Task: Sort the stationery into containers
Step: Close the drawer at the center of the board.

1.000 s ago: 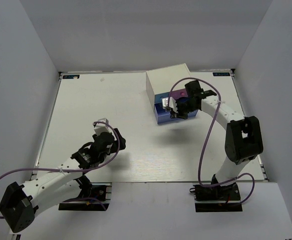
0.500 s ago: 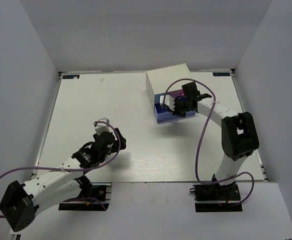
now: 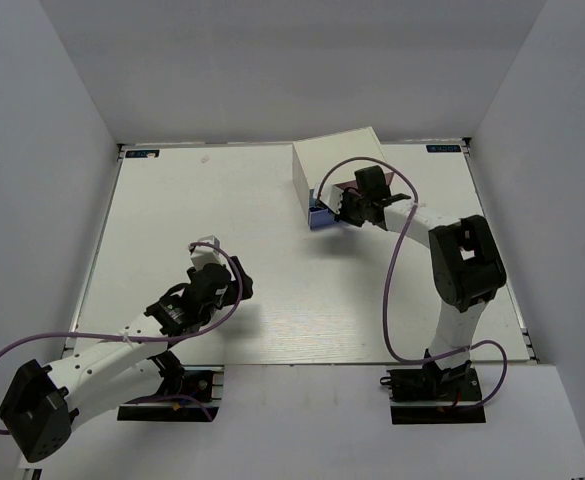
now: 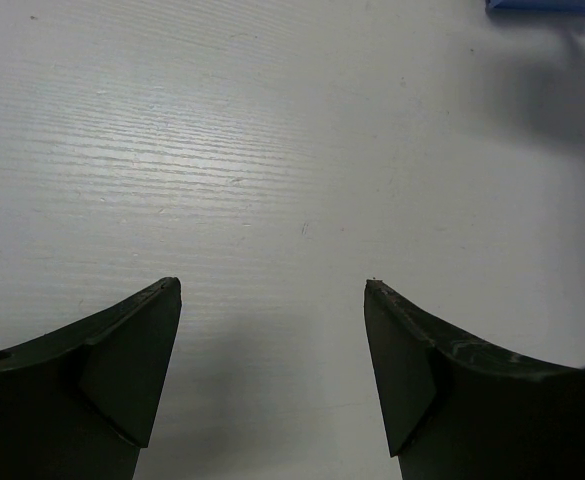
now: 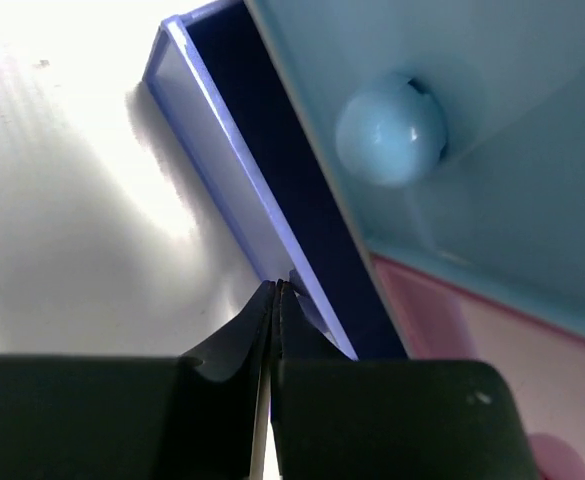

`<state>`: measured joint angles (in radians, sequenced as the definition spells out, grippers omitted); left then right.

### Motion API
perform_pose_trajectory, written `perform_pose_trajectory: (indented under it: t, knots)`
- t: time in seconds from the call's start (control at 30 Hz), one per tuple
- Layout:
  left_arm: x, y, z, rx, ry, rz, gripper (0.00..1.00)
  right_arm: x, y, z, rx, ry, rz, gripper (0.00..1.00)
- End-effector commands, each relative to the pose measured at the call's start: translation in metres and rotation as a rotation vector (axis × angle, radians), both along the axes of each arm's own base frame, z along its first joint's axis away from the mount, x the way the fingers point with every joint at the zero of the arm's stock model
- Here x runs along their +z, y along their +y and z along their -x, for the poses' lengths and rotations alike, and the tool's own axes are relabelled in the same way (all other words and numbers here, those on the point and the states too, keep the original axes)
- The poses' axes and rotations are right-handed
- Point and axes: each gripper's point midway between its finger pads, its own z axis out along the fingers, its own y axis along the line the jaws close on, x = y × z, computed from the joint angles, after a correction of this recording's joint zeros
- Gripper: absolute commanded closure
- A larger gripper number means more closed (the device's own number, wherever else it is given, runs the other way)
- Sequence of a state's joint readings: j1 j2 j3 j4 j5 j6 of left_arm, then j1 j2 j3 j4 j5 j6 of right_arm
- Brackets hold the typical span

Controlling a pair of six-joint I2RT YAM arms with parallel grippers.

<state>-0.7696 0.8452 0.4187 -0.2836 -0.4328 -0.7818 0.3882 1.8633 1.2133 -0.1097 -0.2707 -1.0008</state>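
The white cabinet (image 3: 334,162) stands at the back of the table. Its periwinkle drawer (image 3: 319,217) sticks out only a little; in the right wrist view its front (image 5: 222,190) is slightly open below the light blue drawer (image 5: 492,90) with a round knob (image 5: 390,127) and the pink drawer (image 5: 492,340). My right gripper (image 3: 344,212) is shut and empty, with its tips (image 5: 275,286) against the periwinkle drawer's front. My left gripper (image 4: 272,287) is open and empty over bare table; it also shows in the top view (image 3: 222,277). No highlighters or erasers are in view.
White walls enclose the table on three sides. A corner of the periwinkle drawer (image 4: 547,5) shows at the top right of the left wrist view. Purple cables loop from both arms.
My right gripper has moved toward the cabinet, and the periwinkle drawer has slid most of the way in. The left arm has not moved.
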Motion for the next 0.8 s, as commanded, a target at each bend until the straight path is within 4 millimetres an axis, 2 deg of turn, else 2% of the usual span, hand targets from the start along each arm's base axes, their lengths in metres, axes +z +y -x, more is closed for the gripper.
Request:
perform_pose_trajectory:
  t: [0.0,0.13,0.2,0.23,0.43,0.47,0.5,0.53,0.57,0.6,0.63,0.67,0.73,0.77]
  knots:
    - [0.009,-0.002,-0.004,-0.003,-0.021,0.01,0.16,0.022,0.008,-0.032,-0.039,-0.136,-0.026,0.98]
    - [0.009,-0.002,-0.004,-0.003,-0.021,0.01,0.16,0.024,0.012,-0.041,-0.048,-0.177,-0.026,0.94]
    - [0.013,-0.004,-0.005,-0.003,-0.027,0.016,0.16,0.02,0.012,-0.041,-0.053,-0.176,-0.018,0.89]
    - [0.013,-0.004,-0.005,-0.003,-0.027,0.016,0.16,0.026,0.013,-0.045,-0.058,-0.2,-0.025,0.87]
    - [0.011,-0.003,-0.004,-0.003,-0.021,0.01,0.16,0.024,0.011,-0.04,-0.068,-0.21,-0.035,0.84]
    - [0.011,-0.003,-0.004,-0.003,-0.021,0.01,0.16,0.023,0.013,-0.035,-0.057,-0.191,-0.046,0.86]
    - [0.011,-0.003,-0.004,-0.003,-0.021,0.01,0.16,0.035,0.015,-0.031,-0.039,-0.189,-0.076,0.89]
    - [0.011,-0.002,-0.004,-0.008,-0.022,0.002,0.16,0.035,0.019,-0.021,-0.015,-0.157,-0.109,0.95]
    - [0.011,-0.002,-0.004,-0.008,-0.022,0.002,0.16,0.032,0.015,-0.011,-0.014,-0.101,-0.125,0.97]
    - [0.011,-0.002,-0.004,-0.008,-0.022,0.002,0.16,0.047,0.018,0.012,0.041,-0.093,-0.175,0.98]
    - [0.013,-0.004,-0.003,-0.015,-0.025,0.013,0.16,0.05,0.022,0.029,0.093,-0.06,-0.218,1.0]
    - [0.016,-0.005,-0.005,-0.02,-0.038,0.016,0.16,0.058,0.02,0.035,0.117,-0.08,-0.243,1.0]
    - [0.016,-0.008,-0.006,-0.028,-0.055,0.039,0.16,0.075,0.01,0.066,0.11,-0.13,-0.317,0.99]
    - [0.019,-0.011,-0.006,-0.044,-0.064,0.041,0.16,0.105,0.008,0.065,0.097,-0.23,-0.366,0.85]
